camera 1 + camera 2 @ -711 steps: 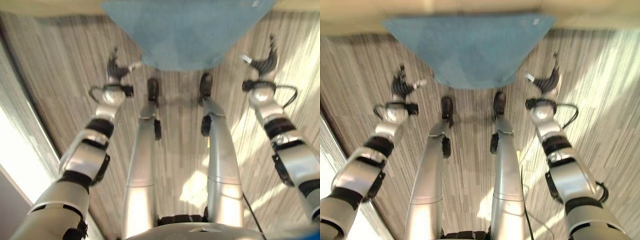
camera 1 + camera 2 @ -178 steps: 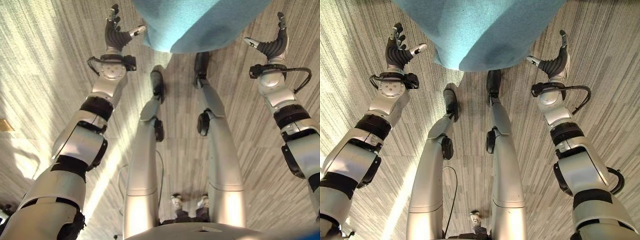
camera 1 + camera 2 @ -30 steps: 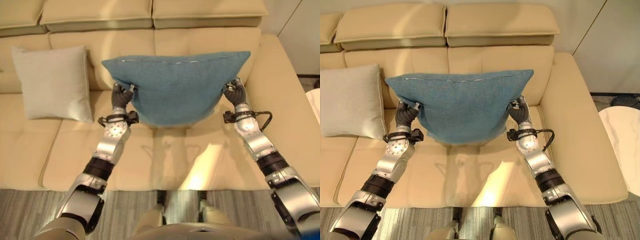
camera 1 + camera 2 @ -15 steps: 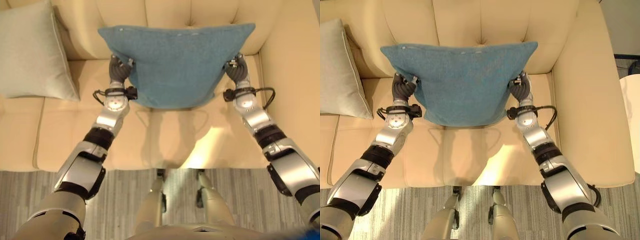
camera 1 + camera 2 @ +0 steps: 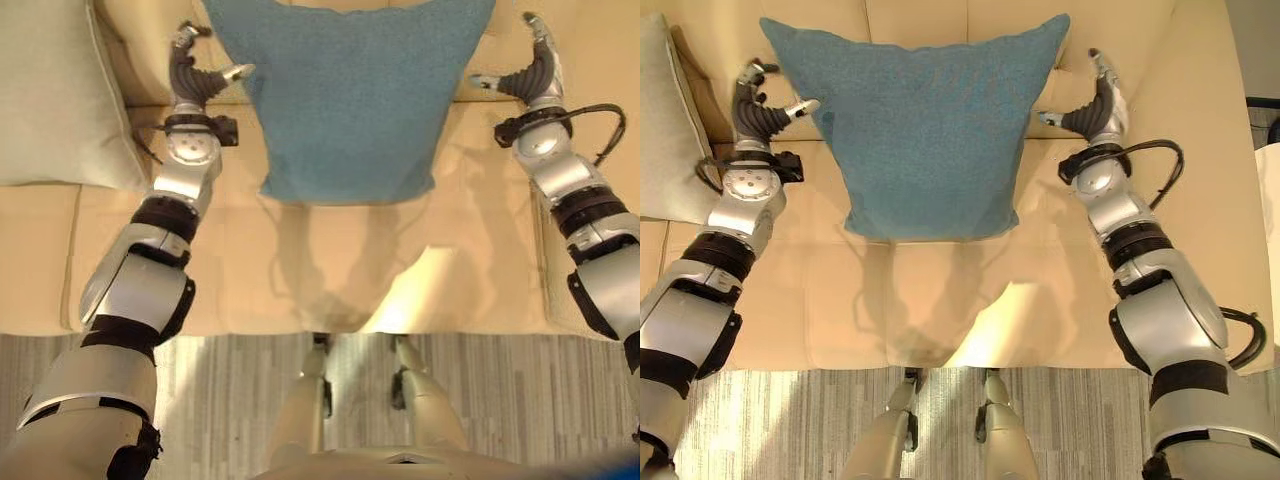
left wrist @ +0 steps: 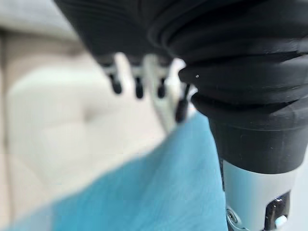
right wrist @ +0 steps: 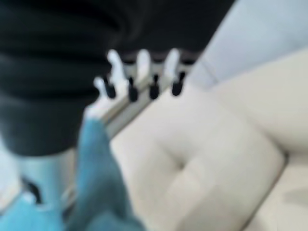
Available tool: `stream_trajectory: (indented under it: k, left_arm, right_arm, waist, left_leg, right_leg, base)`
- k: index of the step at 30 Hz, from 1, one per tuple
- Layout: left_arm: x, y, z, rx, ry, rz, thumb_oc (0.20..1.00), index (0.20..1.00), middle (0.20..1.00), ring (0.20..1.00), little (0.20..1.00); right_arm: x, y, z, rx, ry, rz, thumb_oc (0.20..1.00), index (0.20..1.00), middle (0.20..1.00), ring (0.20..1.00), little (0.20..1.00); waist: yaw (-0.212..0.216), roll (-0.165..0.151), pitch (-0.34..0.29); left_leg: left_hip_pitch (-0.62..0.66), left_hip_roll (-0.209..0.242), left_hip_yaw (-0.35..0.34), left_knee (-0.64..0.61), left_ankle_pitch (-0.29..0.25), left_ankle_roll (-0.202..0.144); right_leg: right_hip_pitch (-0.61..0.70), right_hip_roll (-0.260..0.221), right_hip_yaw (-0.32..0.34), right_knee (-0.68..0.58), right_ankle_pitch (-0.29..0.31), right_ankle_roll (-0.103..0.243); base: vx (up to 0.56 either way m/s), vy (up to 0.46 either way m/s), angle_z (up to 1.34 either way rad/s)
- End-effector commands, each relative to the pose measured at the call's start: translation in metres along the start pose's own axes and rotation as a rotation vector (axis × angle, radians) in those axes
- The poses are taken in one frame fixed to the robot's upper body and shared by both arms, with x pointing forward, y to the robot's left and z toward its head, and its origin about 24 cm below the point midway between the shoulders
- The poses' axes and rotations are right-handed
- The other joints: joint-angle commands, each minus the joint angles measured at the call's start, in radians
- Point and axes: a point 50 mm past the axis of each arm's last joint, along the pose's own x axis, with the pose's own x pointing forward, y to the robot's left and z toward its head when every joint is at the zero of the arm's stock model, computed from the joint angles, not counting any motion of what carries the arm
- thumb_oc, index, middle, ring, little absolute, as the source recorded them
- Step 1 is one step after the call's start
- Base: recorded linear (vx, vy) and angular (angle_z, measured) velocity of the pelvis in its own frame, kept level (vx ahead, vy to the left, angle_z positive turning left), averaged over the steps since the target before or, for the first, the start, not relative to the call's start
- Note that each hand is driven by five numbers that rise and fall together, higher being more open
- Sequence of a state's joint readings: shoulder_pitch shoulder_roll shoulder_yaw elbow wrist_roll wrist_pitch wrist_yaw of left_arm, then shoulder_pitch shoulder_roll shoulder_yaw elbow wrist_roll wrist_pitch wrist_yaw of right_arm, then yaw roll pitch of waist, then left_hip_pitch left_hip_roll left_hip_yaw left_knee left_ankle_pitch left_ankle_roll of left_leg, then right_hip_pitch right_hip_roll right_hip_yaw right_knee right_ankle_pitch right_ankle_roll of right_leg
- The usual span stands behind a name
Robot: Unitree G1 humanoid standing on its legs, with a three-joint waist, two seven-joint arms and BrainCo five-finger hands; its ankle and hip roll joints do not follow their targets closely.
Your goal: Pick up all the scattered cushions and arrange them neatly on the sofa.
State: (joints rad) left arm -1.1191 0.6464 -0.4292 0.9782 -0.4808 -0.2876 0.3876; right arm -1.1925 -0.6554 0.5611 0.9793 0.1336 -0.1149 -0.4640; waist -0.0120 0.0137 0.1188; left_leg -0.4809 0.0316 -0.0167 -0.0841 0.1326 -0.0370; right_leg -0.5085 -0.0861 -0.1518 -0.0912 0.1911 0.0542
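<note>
The cream sofa (image 5: 940, 300) spans the view. On its seat the blue cushion (image 5: 925, 130) leans against the backrest at twelve o'clock, with a pale cushion (image 5: 50, 95) at ten. The left hand (image 5: 758, 110) and right hand (image 5: 1095, 105) flank it, fingers spread, holding nothing. It looks light and soft; pinching its upper corners should suit
</note>
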Motion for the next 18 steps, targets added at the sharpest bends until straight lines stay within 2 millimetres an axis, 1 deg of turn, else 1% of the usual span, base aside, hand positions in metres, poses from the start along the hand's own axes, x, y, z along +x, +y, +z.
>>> stream_trajectory:
  k: [1,4,5,6,8,9,10,11,12,13,14,15,16,17,18]
  left_arm:
    - [0.011,0.025,0.016,0.052,-0.075,0.044,1.000,1.000,1.000,1.000,1.000]
    - [0.004,0.029,0.009,0.050,-0.080,0.025,1.000,1.000,1.000,1.000,1.000]
    - [-0.003,0.029,0.006,0.044,-0.100,-0.003,1.000,1.000,1.000,1.000,1.000]
    - [-0.009,0.027,0.002,0.041,-0.106,-0.022,1.000,1.000,1.000,1.000,1.000]
    - [-0.025,0.023,-0.010,0.011,-0.103,-0.053,1.000,1.000,1.000,1.000,1.000]
    - [-0.043,0.020,-0.023,-0.019,-0.086,-0.084,1.000,1.000,1.000,1.000,1.000]
    - [-0.067,0.021,-0.043,-0.057,-0.039,-0.105,1.000,1.000,1.000,1.000,1.000]
    - [-0.068,0.021,-0.044,-0.056,-0.035,-0.107,1.000,1.000,1.000,1.000,1.000]
    - [-0.092,0.020,-0.066,-0.080,0.036,-0.133,1.000,1.000,1.000,1.000,1.000]
    - [-0.122,0.026,-0.088,-0.092,0.128,-0.156,1.000,1.000,1.000,1.000,1.000]
    - [-0.136,0.029,-0.100,-0.088,0.177,-0.165,1.000,1.000,1.000,1.000,1.000]
    - [-0.153,0.037,-0.114,-0.075,0.244,-0.168,1.000,1.000,1.000,1.000,1.000]
    - [-0.166,0.041,-0.124,-0.061,0.295,-0.172,1.000,1.000,1.000,1.000,1.000]
    - [-0.183,0.047,-0.137,-0.037,0.362,-0.184,1.000,1.000,1.000,1.000,1.000]
    - [-0.215,0.058,-0.160,0.042,0.495,-0.214,1.000,1.000,1.000,1.000,1.000]
  right_arm:
    - [0.004,-0.026,-0.011,0.025,0.023,-0.082,1.000,1.000,1.000,1.000,1.000]
    - [-0.003,-0.037,-0.030,0.029,0.055,-0.095,1.000,1.000,1.000,1.000,1.000]
    - [-0.011,-0.040,-0.042,0.011,0.067,-0.082,1.000,1.000,1.000,1.000,1.000]
    - [-0.017,-0.041,-0.050,-0.001,0.074,-0.072,1.000,1.000,1.000,1.000,1.000]
    - [-0.033,-0.038,-0.064,0.005,0.082,-0.050,1.000,1.000,1.000,1.000,1.000]
    - [-0.054,-0.035,-0.085,0.001,0.124,-0.017,1.000,1.000,1.000,1.000,1.000]
    - [-0.082,-0.027,-0.106,0.001,0.171,0.035,1.000,1.000,1.000,1.000,1.000]
    - [-0.083,-0.026,-0.107,-0.001,0.174,0.038,1.000,1.000,1.000,1.000,1.000]
    - [-0.109,-0.021,-0.124,0.002,0.216,0.083,1.000,1.000,1.000,1.000,1.000]
    - [-0.142,-0.018,-0.147,-0.015,0.297,0.138,1.000,1.000,1.000,1.000,1.000]
    - [-0.156,-0.018,-0.156,-0.021,0.338,0.160,1.000,1.000,1.000,1.000,1.000]
    - [-0.175,-0.017,-0.168,-0.030,0.393,0.191,1.000,1.000,1.000,1.000,1.000]
    - [-0.186,-0.016,-0.174,-0.032,0.423,0.212,1.000,1.000,1.000,1.000,1.000]
    - [-0.202,-0.015,-0.182,-0.035,0.467,0.237,1.000,1.000,1.000,1.000,1.000]
    - [-0.228,-0.011,-0.196,-0.037,0.548,0.285,1.000,1.000,1.000,1.000,1.000]
  waist:
    - [0.023,-0.019,-0.069]
    - [0.024,-0.022,-0.076]
    - [0.025,-0.023,-0.078]
    - [0.027,-0.025,-0.077]
    - [0.027,-0.029,-0.083]
    - [0.028,-0.030,-0.087]
    - [0.030,-0.032,-0.093]
    - [0.030,-0.033,-0.094]
    - [0.032,-0.035,-0.103]
    - [0.035,-0.036,-0.107]
    - [0.037,-0.036,-0.110]
    - [0.037,-0.036,-0.114]
    - [0.038,-0.037,-0.116]
    - [0.038,-0.037,-0.121]
    - [0.039,-0.038,-0.127]
  left_leg:
    - [0.022,-0.050,-0.015,-0.003,-0.005,-0.105]
    - [0.037,-0.050,-0.014,-0.003,-0.007,-0.104]
    - [0.051,-0.047,-0.015,-0.003,-0.012,-0.104]
    - [0.071,-0.044,-0.013,-0.003,-0.020,-0.105]
    - [0.091,-0.041,-0.012,-0.003,-0.025,-0.103]
    - [0.118,-0.035,-0.010,-0.003,-0.034,-0.102]
    - [0.150,-0.030,-0.009,-0.003,-0.043,-0.101]
    - [0.154,-0.030,-0.009,-0.003,-0.044,-0.101]
    - [0.186,-0.024,-0.008,-0.003,-0.052,-0.099]
    - [0.225,-0.020,-0.007,-0.003,-0.059,-0.097]
    - [0.240,-0.019,-0.007,-0.003,-0.062,-0.094]
    - [0.255,-0.016,-0.006,-0.003,-0.064,-0.094]
    - [0.270,-0.015,-0.007,-0.003,-0.067,-0.091]
    - [0.286,-0.013,-0.007,-0.003,-0.070,-0.089]
    - [0.309,-0.011,-0.005,-0.003,-0.074,-0.085]
  right_leg:
    - [0.046,-0.027,-0.012,0.004,-0.059,0.139]
    - [0.064,-0.029,-0.017,0.004,-0.062,0.138]
    - [0.080,-0.030,-0.022,0.004,-0.068,0.137]
    - [0.102,-0.029,-0.024,0.004,-0.076,0.136]
    - [0.126,-0.032,-0.029,0.004,-0.081,0.134]
    - [0.159,-0.034,-0.035,0.004,-0.094,0.130]
    - [0.195,-0.038,-0.041,0.004,-0.104,0.128]
    - [0.198,-0.038,-0.042,0.004,-0.105,0.129]
    - [0.234,-0.042,-0.048,0.004,-0.118,0.126]
    - [0.278,-0.042,-0.056,0.004,-0.131,0.123]
    - [0.296,-0.041,-0.059,0.004,-0.136,0.121]
    - [0.314,-0.040,-0.064,0.004,-0.141,0.119]
    - [0.329,-0.040,-0.066,0.004,-0.144,0.118]
    - [0.344,-0.039,-0.068,0.004,-0.148,0.116]
    - [0.369,-0.036,-0.070,0.004,-0.155,0.114]
  base:
    - [0.02,0.004,0.08]
    - [0.02,0.004,0.13]
    - [0.05,-0.025,0.14]
    - [0.04,-0.028,0.09]
    - [0.05,-0.033,0.06]
    - [0.10,-0.054,0.04]
    - [0.09,-0.047,0.06]
    - [0.10,-0.049,0.06]
    - [0.09,-0.048,0.08]
    - [0.10,-0.055,0.08]
    - [0.06,-0.046,0.12]
    - [0.03,-0.031,0.14]
    - [0.02,-0.035,0.11]
    - [0.01,-0.037,0.08]
    - [-0.01,-0.032,0.07]
